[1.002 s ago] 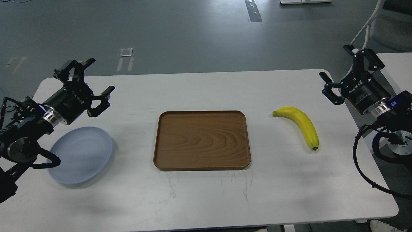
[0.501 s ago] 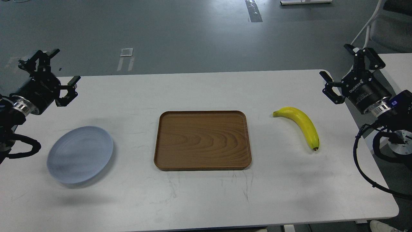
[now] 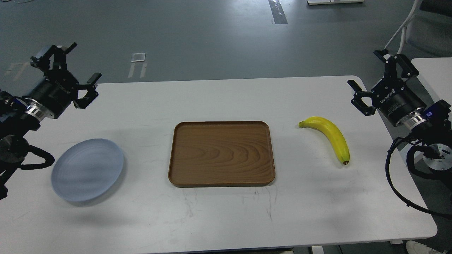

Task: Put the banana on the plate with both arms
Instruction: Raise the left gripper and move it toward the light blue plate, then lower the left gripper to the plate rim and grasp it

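Note:
The yellow banana (image 3: 330,135) lies on the white table at the right, stem end to the upper left, dark tip toward me. The pale blue-grey plate (image 3: 87,169) lies at the left of the table with nothing on it. My left gripper (image 3: 82,63) is open and empty, raised at the table's far left corner, well behind the plate. My right gripper (image 3: 367,74) is open and empty, raised at the table's far right edge, up and right of the banana's stem end.
A brown wooden tray (image 3: 221,153) lies in the middle of the table (image 3: 226,218), between plate and banana, with nothing in it. A second white table (image 3: 432,70) and a chair stand at the far right.
My left arm pulled back from over the plate to the far left, then came slightly back right and up. My right gripper stayed where it was. Plate and banana stay put.

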